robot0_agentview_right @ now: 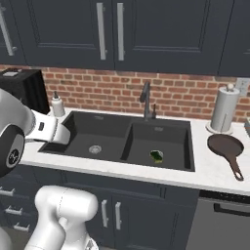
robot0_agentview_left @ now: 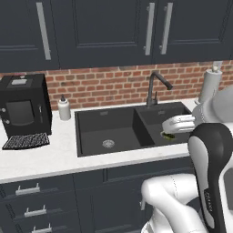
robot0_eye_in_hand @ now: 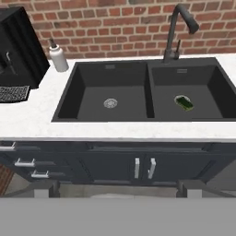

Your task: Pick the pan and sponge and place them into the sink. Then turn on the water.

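The sponge (robot0_agentview_right: 156, 156) lies yellow-and-green on the floor of the right basin of the black sink (robot0_agentview_right: 97, 124); the hand view has the sponge (robot0_eye_in_hand: 184, 102) near that basin's middle. On the counter right of the sink rests the dark brown pan (robot0_agentview_right: 225, 145), handle toward the front edge. My gripper (robot0_eye_in_hand: 117, 191) hangs open and holds nothing, back from the counter and above it, facing the sink (robot0_eye_in_hand: 110, 83). The black faucet (robot0_eye_in_hand: 177, 27) arches over the right basin, and no water runs from it. In the left base view my arm partly covers the sponge (robot0_agentview_left: 169, 135).
A black coffee machine (robot0_agentview_left: 22, 109) and a white soap bottle (robot0_agentview_left: 64, 108) stand left of the sink. A paper towel roll (robot0_agentview_right: 223, 110) stands behind the pan. Dark wall cabinets hang above; drawers and doors sit below the counter.
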